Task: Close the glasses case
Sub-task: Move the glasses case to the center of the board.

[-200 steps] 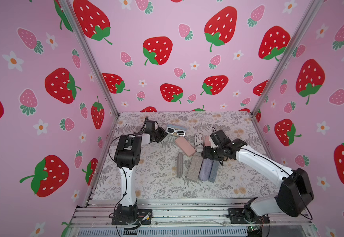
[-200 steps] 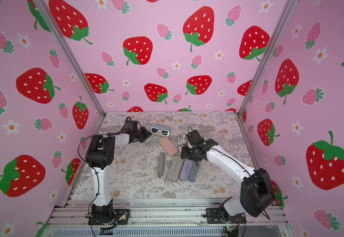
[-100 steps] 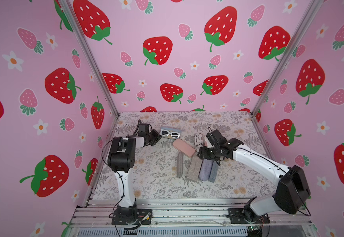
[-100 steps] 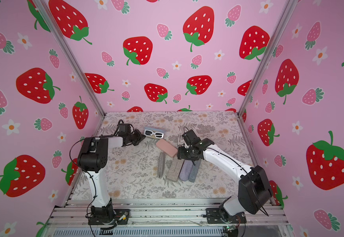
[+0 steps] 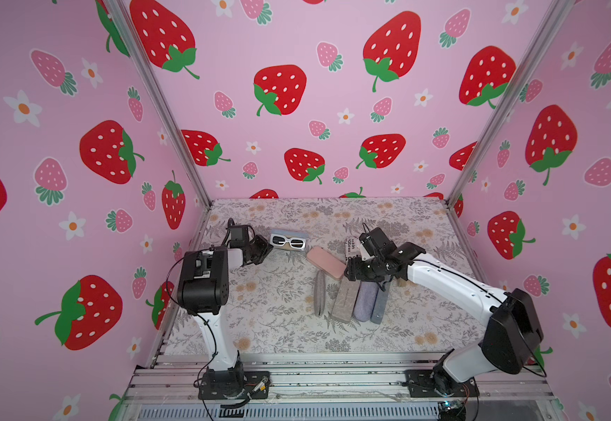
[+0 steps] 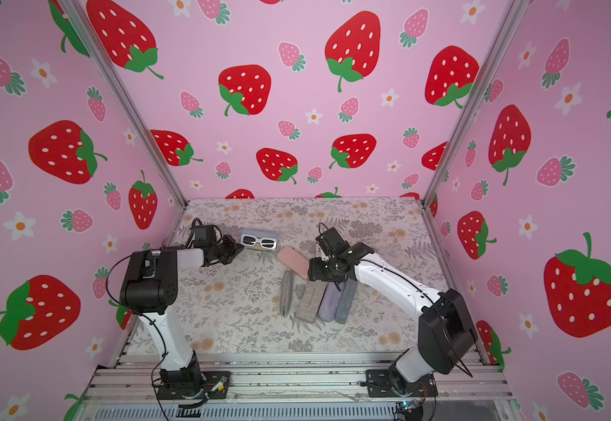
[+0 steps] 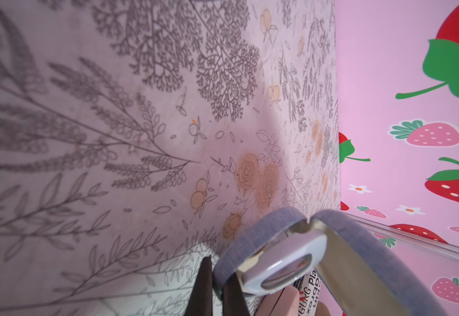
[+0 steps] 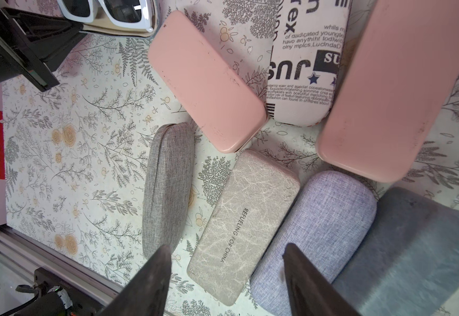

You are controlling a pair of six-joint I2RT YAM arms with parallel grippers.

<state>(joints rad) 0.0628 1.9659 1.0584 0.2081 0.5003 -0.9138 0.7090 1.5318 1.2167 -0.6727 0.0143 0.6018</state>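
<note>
Closed cases: seven. Open case: one. Sunglasses: one pair.

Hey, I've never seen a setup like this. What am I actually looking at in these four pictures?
Two robot arms reach over a flowered table inside strawberry-patterned walls. Two pictures come from a paired camera looking down from above. The other two come from a camera on each arm's wrist. On the table lie an open glasses case with white sunglasses inside, and several closed cases. The left gripper is shut and appears to pinch the open case's rim. The right gripper hangs open above the closed cases and holds nothing.
</note>
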